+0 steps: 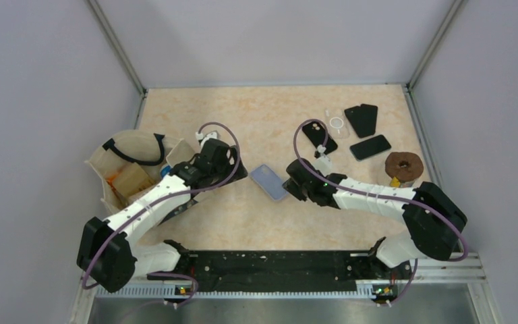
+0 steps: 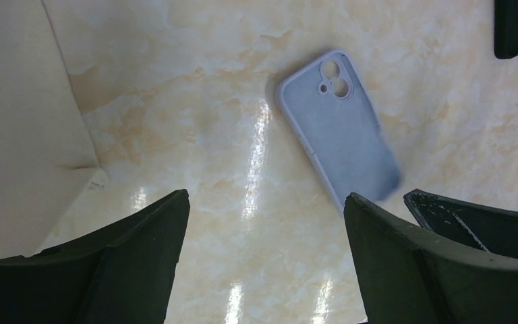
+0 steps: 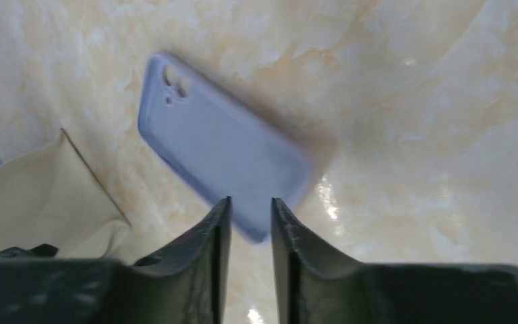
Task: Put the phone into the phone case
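- Stretching across the whole scene, the marble-look table (image 1: 270, 115) carries everything, with a cream fabric basket (image 1: 101, 169) at its left edge.
- Left gripper (image 2: 266, 197) hovers just left of the case, jaws spread wide, nothing between them.
- Right gripper (image 3: 251, 200) is low over the case's near end, jaws only a narrow slit apart. I see nothing pinched in that gap, but the tips sit right at the case's edge.
- The lavender phone case (image 1: 268, 182) lies flat mid-table between the two grippers, camera cut-outs pointing away from the right arm. It looks blurred at the near end.
- The black phone (image 1: 370, 146), if that glossy slab is the phone, lies well apart at the far right, next to other dark pieces and a brown ring (image 1: 405, 167).
- Risk one: a fingertip catching the case's lip would drag or flip it as the arm moves off.
- Risk two: I can't tell which face is up. Opening down, the phone won't seat.
- Risk three: several dark slabs lie close together, so the wrong one could be picked.
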Controlling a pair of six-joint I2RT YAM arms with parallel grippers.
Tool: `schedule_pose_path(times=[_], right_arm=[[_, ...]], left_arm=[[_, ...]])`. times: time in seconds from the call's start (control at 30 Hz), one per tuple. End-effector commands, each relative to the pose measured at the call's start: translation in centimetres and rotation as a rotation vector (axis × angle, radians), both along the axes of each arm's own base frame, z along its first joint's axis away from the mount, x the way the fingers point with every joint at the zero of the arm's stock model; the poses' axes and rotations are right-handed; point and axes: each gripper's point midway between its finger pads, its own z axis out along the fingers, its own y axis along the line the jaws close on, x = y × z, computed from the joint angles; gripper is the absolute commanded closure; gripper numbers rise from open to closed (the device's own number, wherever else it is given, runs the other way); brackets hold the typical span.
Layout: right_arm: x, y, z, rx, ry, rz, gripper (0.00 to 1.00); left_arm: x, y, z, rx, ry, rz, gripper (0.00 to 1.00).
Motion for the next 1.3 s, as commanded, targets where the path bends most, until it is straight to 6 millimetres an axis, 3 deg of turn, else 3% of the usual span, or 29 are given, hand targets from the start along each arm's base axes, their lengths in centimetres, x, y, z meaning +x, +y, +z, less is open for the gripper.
schedule_pose_path(times=[0.0,0.13,0.2,0.43,0.57,0.87,1.13,1.27], right_arm=[[0.5,2.1,1.8,0.065,-0.053,0.015,0.63],[0.7,1.4,3.5,0.005,-0.116,0.073,0.23],[1.2,0.8,5.3,-0.038,-0.163,0.108,0.16],[5.3,-6.1,9.5,-0.156,-0.203,0.131,0.13],[6.3,-8.3,11.1,-0.2,-0.231,0.14,0.13],[8.6,-9.7,11.6,-0.21,-0.219,0.155,0.13],[10.1,-9.3,12.4,-0.209,-0.228,0.181,0.13],[10.4,-9.0,11.9,-0.217,-0.218,0.203,0.13]], left_arm=[[1.0,0.4,-0.1,-0.055,-0.018,0.126,0.11],[0.9,0.3,-0.8,-0.09,0.024,0.2,0.12],[1.0,0.1,-1.2,-0.104,0.048,0.24,0.13],[1.6,-0.7,-2.3,-0.016,0.045,0.366,0.18],[2.1,-1.6,-2.3,0.071,0.008,0.395,0.21],[3.4,-4.4,-5.6,0.214,0.055,0.35,0.41],[4.7,-6.3,-8.8,0.274,0.067,0.237,0.46],[4.3,-6.6,-10.4,0.298,0.096,0.176,0.54]])
